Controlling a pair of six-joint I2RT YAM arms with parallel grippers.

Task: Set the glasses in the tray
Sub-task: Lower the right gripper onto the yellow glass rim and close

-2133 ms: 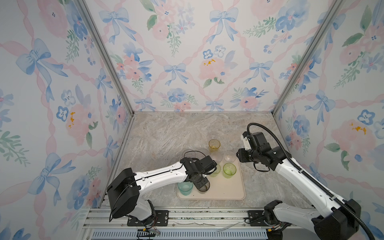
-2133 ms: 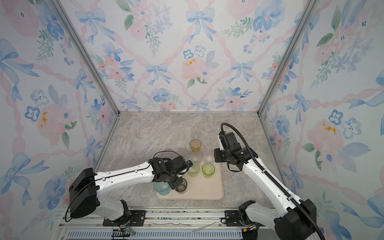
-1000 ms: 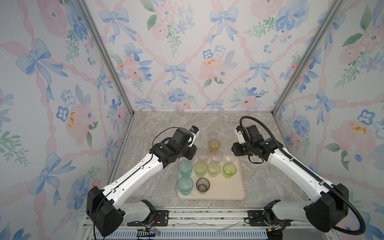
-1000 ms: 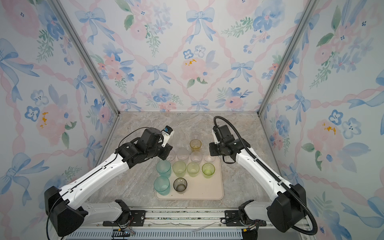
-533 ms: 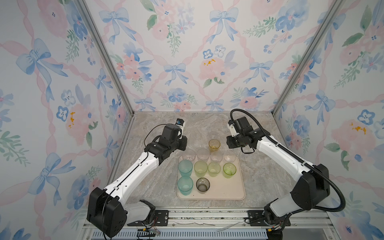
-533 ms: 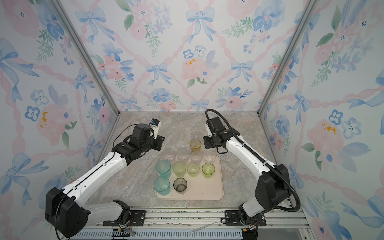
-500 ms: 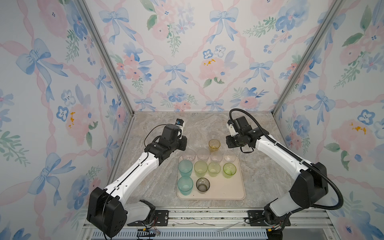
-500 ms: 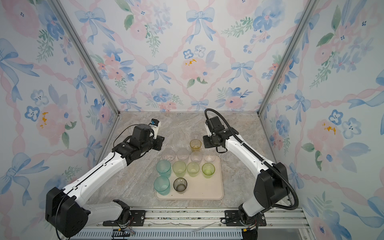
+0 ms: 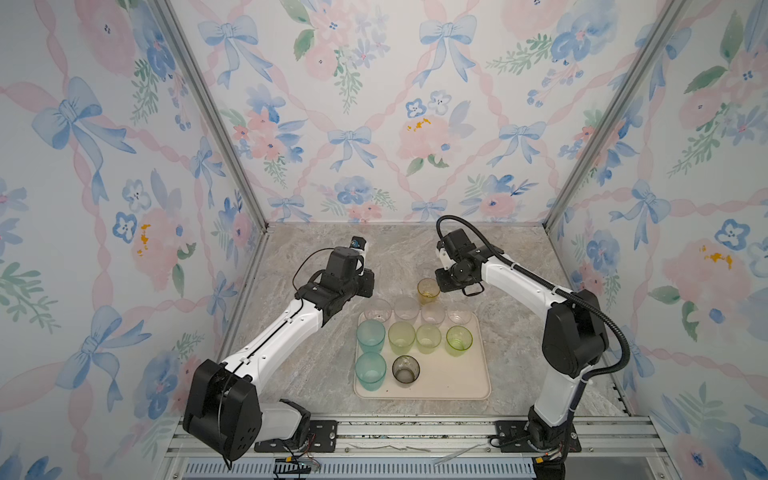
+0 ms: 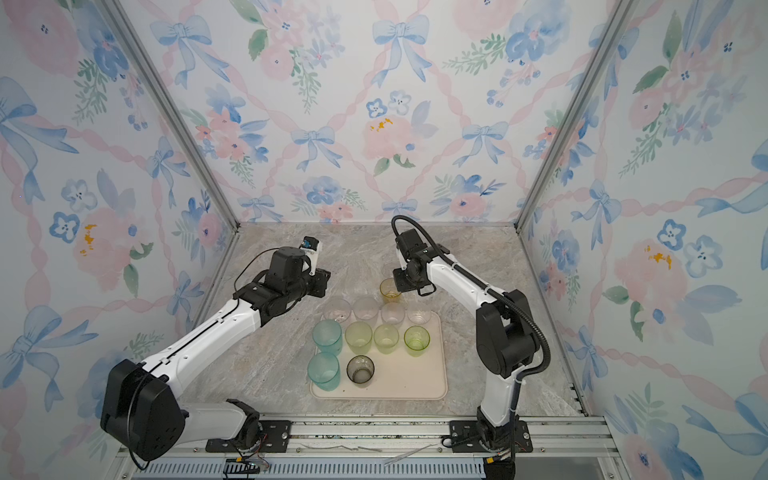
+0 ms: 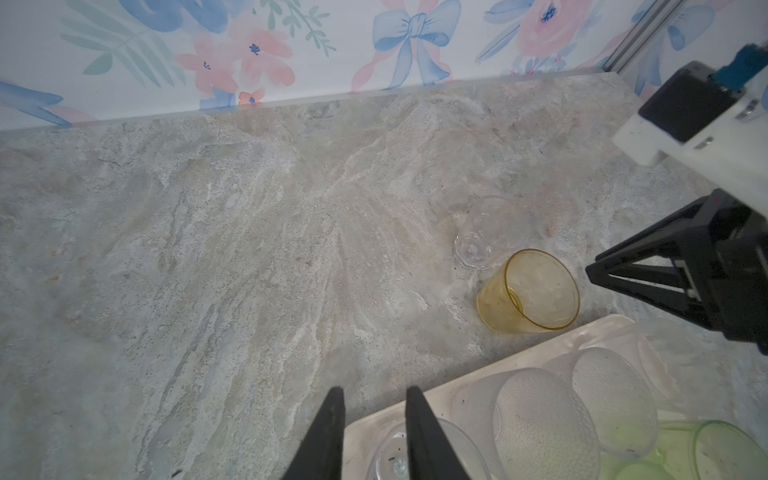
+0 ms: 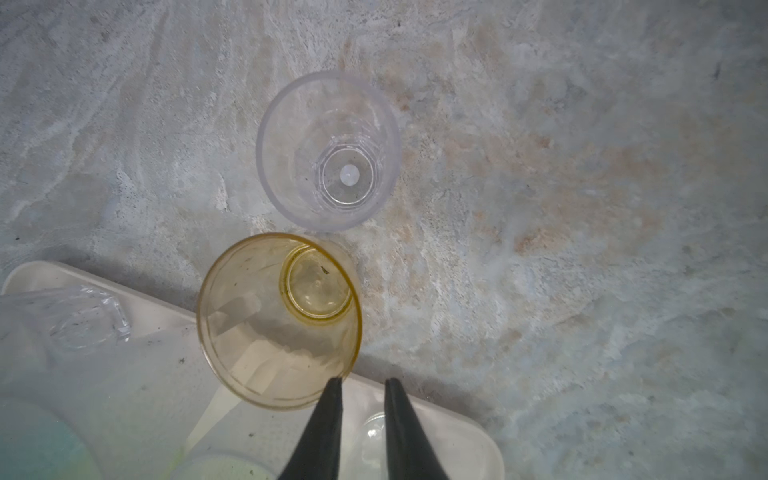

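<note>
Since a second ago we note the right gripper (image 12: 362, 381) has narrowed to a slim empty gap beside the amber glass (image 9: 428, 289), which stands with the tiny clear glass (image 12: 328, 151) off the tray (image 9: 453, 382); left gripper (image 11: 374, 390) likewise narrow, empty. Two placements remain

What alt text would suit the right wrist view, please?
An amber glass stands upright on the marble table beside the tray's edge, with a clear glass close beside it. The right gripper's narrowly parted tips hover at the amber rim.
</note>
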